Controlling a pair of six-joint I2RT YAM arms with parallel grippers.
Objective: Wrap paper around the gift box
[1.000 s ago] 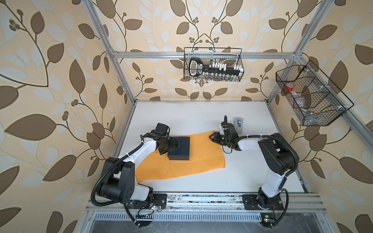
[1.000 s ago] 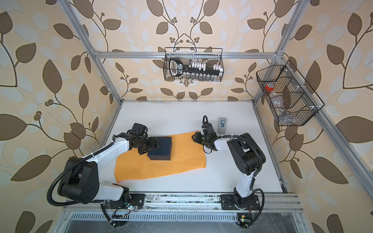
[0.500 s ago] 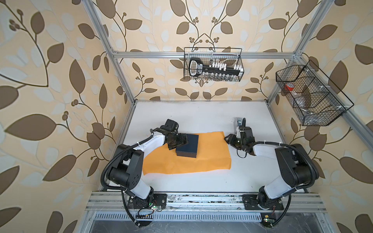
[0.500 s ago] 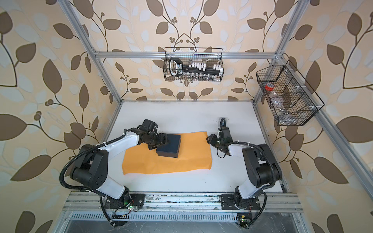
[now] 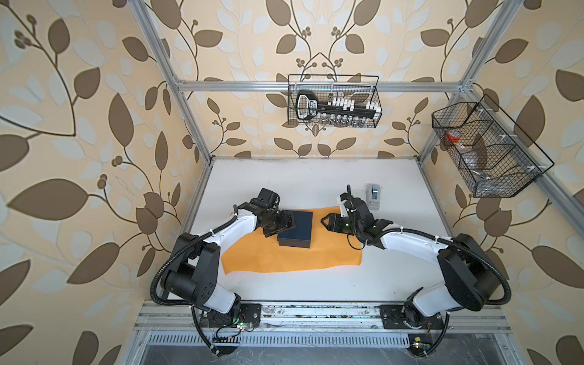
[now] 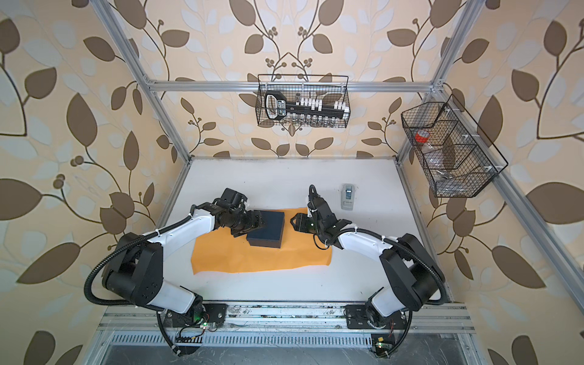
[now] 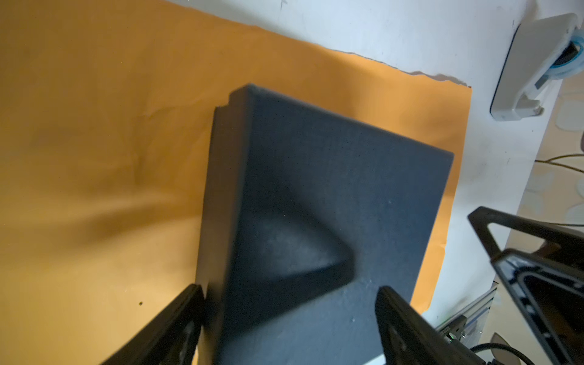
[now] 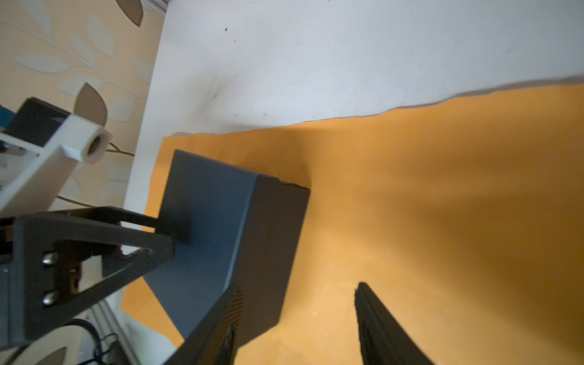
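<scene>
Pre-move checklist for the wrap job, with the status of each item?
1. Is the gift box on the paper: ok. It stands flat on the sheet, close to the far edge.
2. Does the left gripper hold the box: cannot tell. Its jaws stand wide at the box's left edge and contact is unclear.
3. Is the right gripper free: ok. It is open and empty, over the paper to the right of the box and apart from it.
4. Is the paper flat with no fold begun: ok. It shows only slight wrinkles.
5. Is the tape dispenser clear of the paper: ok. It stands on the table beyond the sheet's far right corner.
</scene>
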